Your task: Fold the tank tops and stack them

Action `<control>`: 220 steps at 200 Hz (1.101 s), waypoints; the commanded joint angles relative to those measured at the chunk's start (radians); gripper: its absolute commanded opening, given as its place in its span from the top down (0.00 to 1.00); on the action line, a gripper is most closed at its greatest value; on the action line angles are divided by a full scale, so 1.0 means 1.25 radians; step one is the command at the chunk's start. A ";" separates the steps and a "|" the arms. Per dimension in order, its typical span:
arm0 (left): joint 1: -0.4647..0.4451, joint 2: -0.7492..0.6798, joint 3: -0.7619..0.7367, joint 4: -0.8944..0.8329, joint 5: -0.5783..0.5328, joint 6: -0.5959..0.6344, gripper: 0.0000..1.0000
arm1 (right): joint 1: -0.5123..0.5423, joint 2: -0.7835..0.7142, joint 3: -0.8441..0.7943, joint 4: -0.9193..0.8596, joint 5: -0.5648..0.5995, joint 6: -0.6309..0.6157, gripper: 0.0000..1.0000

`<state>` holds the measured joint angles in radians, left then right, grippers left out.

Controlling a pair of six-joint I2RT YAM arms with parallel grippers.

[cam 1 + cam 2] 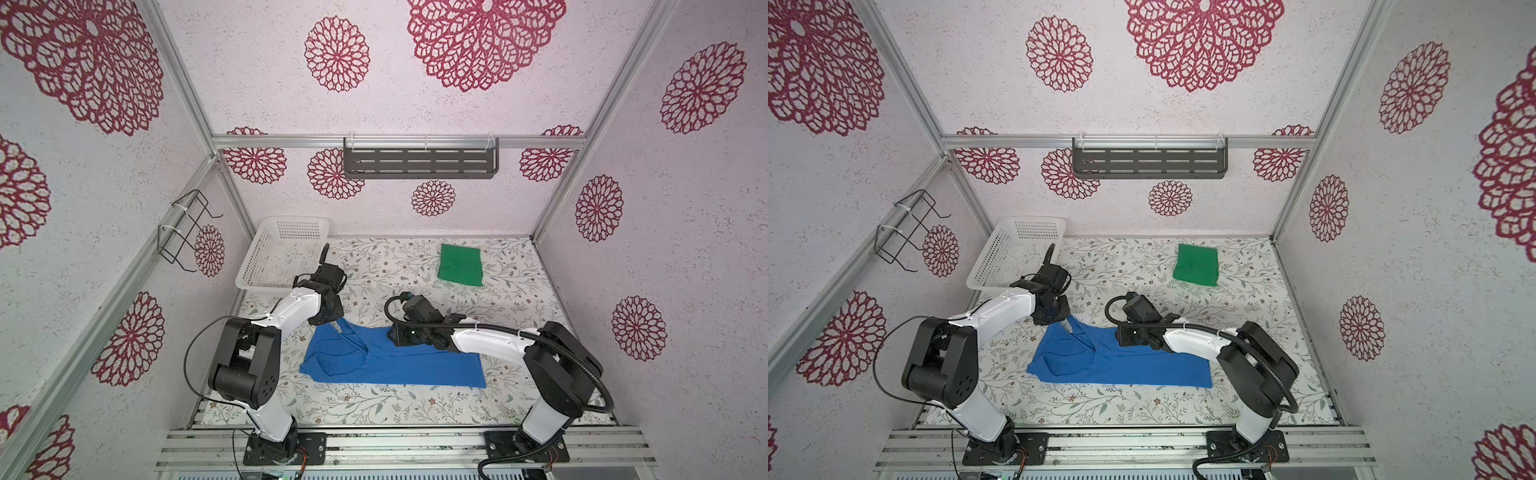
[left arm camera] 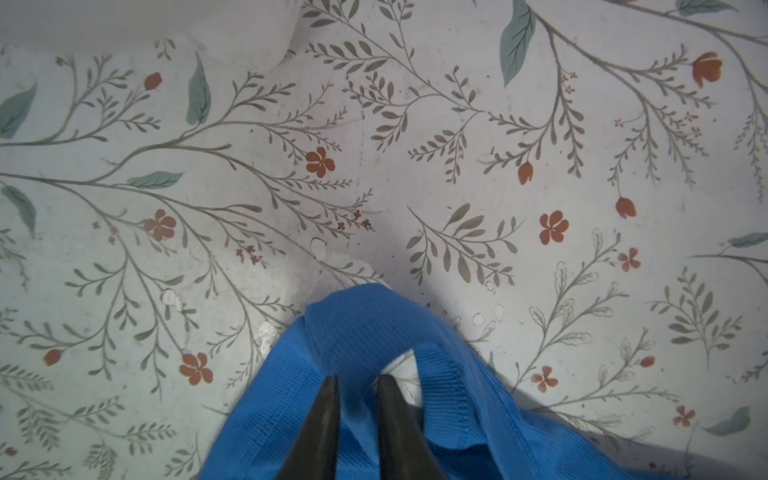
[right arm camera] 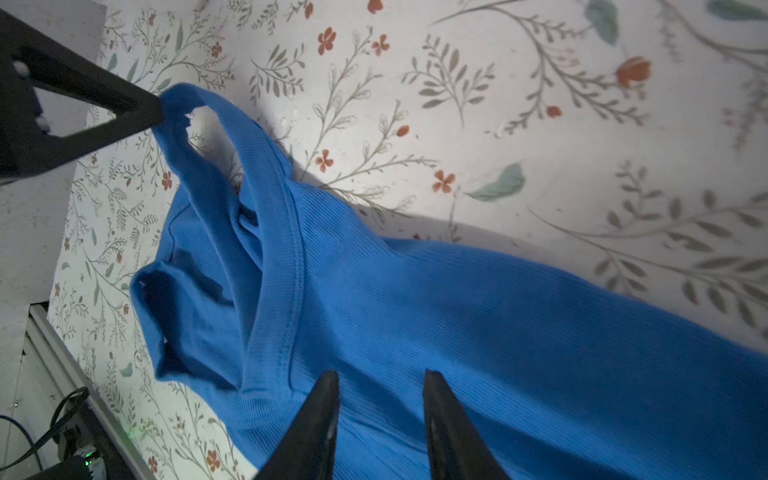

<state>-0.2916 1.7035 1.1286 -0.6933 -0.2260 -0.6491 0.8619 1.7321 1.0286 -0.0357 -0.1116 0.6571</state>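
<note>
The blue tank top (image 1: 399, 365) (image 1: 1125, 365) lies lengthwise across the front middle of the table, straps to the left. One strap (image 3: 216, 120) is lifted off the table, and my left gripper (image 2: 359, 378) (image 3: 156, 112) is shut on it, with blue fabric between its fingers. My right gripper (image 3: 380, 374) (image 1: 392, 334) hangs at the top's far edge near the armhole. Its jaws stand apart over wrinkled blue fabric. The green tank top (image 1: 460, 265) (image 1: 1197, 265) lies folded into a small rectangle at the back right.
A white perforated basket (image 1: 291, 220) sits tilted at the back left corner, just behind my left wrist. A black wire rack (image 1: 187, 228) hangs on the left wall. A dark slotted shelf (image 1: 419, 160) is on the back wall. The floral tabletop (image 1: 374, 403) runs to the metal rails in front.
</note>
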 commanded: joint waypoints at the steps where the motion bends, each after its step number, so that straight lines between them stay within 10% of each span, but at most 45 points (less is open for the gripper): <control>1: 0.009 0.021 -0.003 0.013 -0.009 0.015 0.72 | 0.013 0.029 0.047 0.055 -0.010 0.021 0.63; 46: 0.018 0.020 -0.025 0.026 -0.014 0.006 1.00 | 0.050 0.114 0.087 0.098 -0.045 0.051 0.89; 163: 0.093 -0.202 -0.316 0.157 -0.038 -0.083 1.00 | 0.140 0.211 0.045 0.186 -0.036 0.107 0.92; 220: 0.093 -0.298 -0.309 0.138 -0.018 -0.074 0.46 | 0.139 0.067 0.069 0.097 0.015 0.047 0.86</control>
<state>-0.1806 1.4265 0.7338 -0.5388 -0.2543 -0.7425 1.0378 1.9457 1.1007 0.1581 -0.1524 0.7582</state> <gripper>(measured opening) 0.456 0.126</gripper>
